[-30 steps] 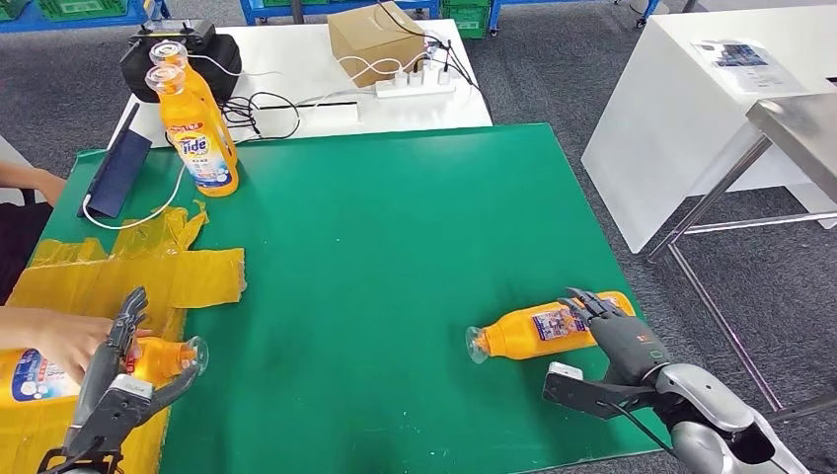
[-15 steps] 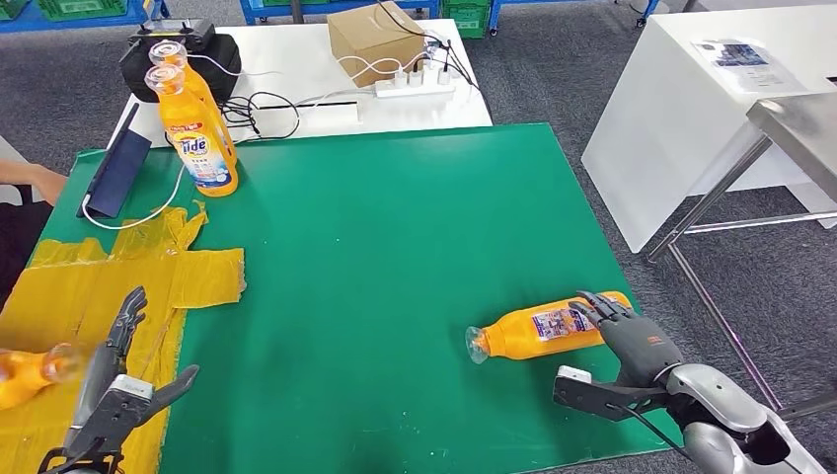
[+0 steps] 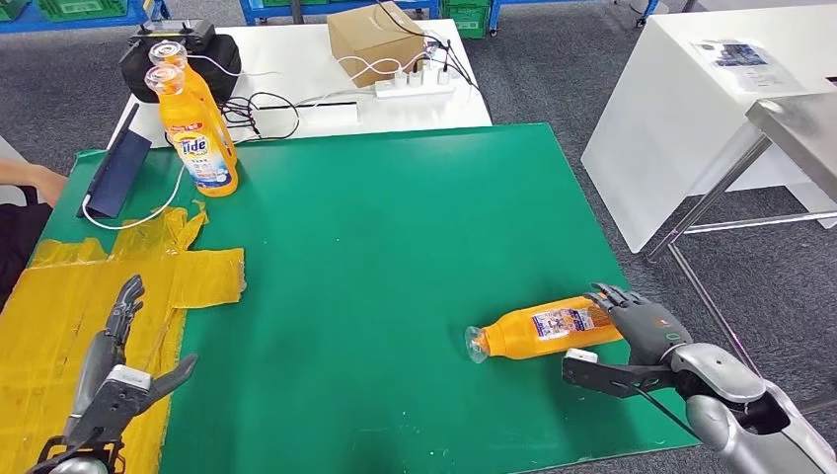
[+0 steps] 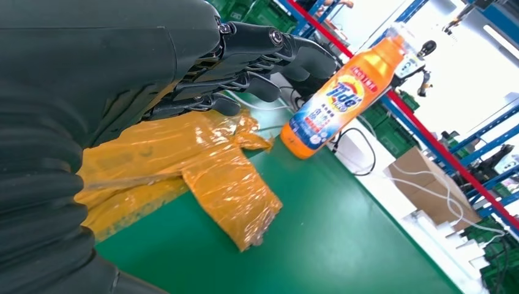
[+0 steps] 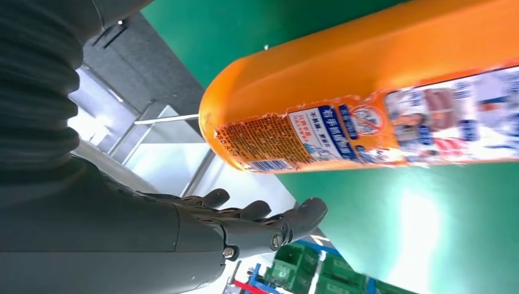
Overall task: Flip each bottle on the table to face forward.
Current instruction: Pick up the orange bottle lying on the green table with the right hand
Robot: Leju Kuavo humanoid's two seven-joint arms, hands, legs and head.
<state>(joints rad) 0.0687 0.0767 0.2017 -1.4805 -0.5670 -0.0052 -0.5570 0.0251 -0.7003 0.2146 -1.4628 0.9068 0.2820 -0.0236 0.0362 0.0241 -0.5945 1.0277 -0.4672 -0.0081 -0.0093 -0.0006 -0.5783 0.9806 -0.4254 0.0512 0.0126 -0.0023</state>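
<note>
The lying Tide bottle [image 3: 541,331] rests near the green table's [image 3: 395,247] right edge, back label up. The right robot hand [image 3: 637,326], fingers spread, holds nothing beside its base. Smooth, rigid plastic (probably slippery): grip the mid-body. The left robot hand [image 3: 114,380] hovers open.

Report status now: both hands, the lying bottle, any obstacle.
Left hand open over yellow wrap, holding nothing. Right hand open at base of lying bottle, not gripping. Two bottles upright, far left. Nothing blocking.
</note>
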